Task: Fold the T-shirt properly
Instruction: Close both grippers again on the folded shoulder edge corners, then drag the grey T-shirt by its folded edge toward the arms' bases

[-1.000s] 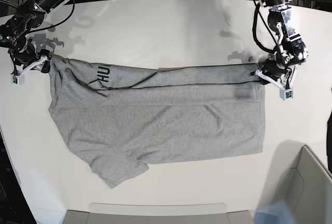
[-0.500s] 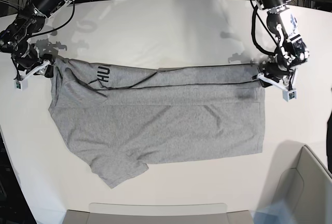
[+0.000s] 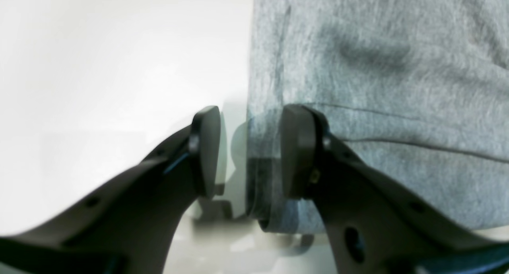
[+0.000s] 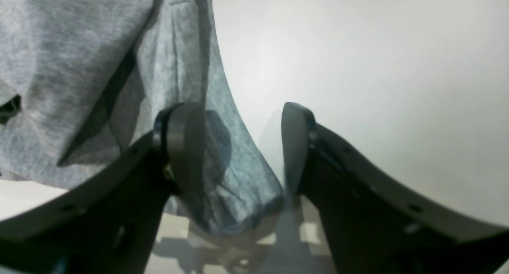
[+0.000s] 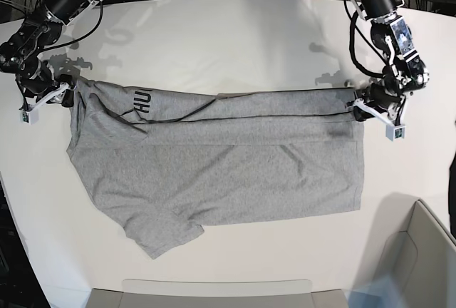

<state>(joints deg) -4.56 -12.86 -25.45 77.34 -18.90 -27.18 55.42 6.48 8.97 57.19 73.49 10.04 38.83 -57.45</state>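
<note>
Lying spread across the white table (image 5: 235,30), the T-shirt (image 5: 228,165) is showing black lettering (image 5: 141,101) near its far left. I am spreading my left gripper (image 3: 249,150) open around its right corner, and my right gripper (image 4: 242,146) open around its left corner.

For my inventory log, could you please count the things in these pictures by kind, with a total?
T-shirt: 1
Grippers: 2, the left gripper and the right gripper
Table: 1
Grey bins at the table's near edge: 2, one in the middle and one at the corner
Total: 6
</note>
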